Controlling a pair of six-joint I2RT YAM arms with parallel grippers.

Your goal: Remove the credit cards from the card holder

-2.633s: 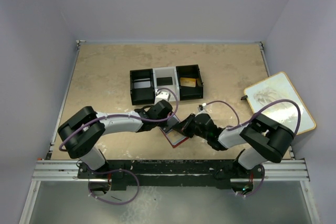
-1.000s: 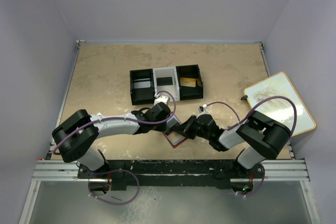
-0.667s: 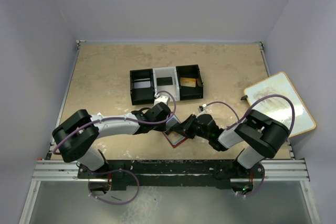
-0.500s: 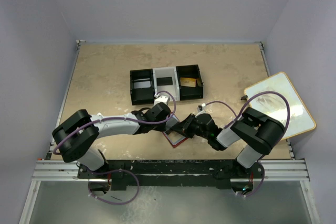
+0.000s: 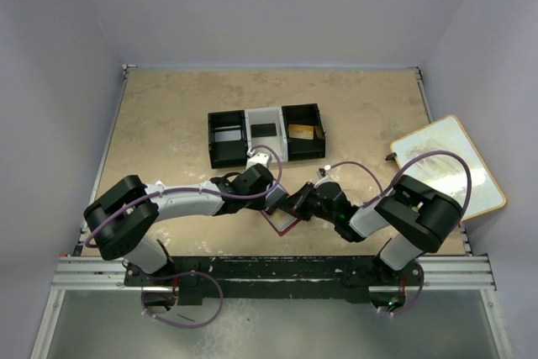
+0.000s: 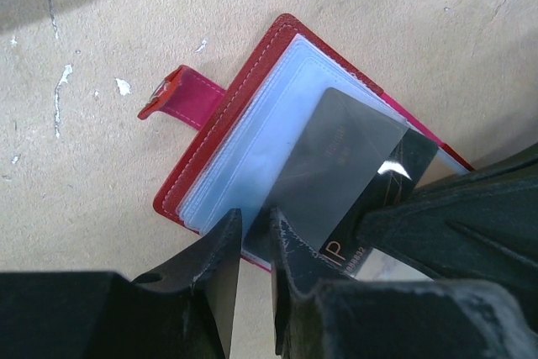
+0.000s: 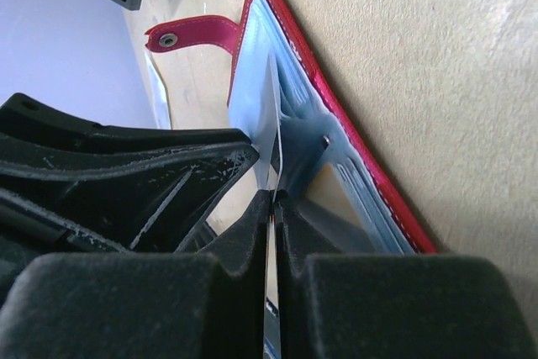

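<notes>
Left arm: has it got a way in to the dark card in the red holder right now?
Yes. The right gripper is shut on a clear sleeve of the holder, and the left gripper has the dark card's edge between its fingers.

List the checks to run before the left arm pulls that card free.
1. Card holder lies open on the table: ok.
2. Right end effector shut on the holder's clear sleeve: ok.
3. Left end effector gripping the dark card: cannot tell; fingers nearly closed there.
4. Snap strap folded away from the card: ok.
5. Card's far end clear of its sleeve: cannot tell; it looks hazy, perhaps under plastic.
</notes>
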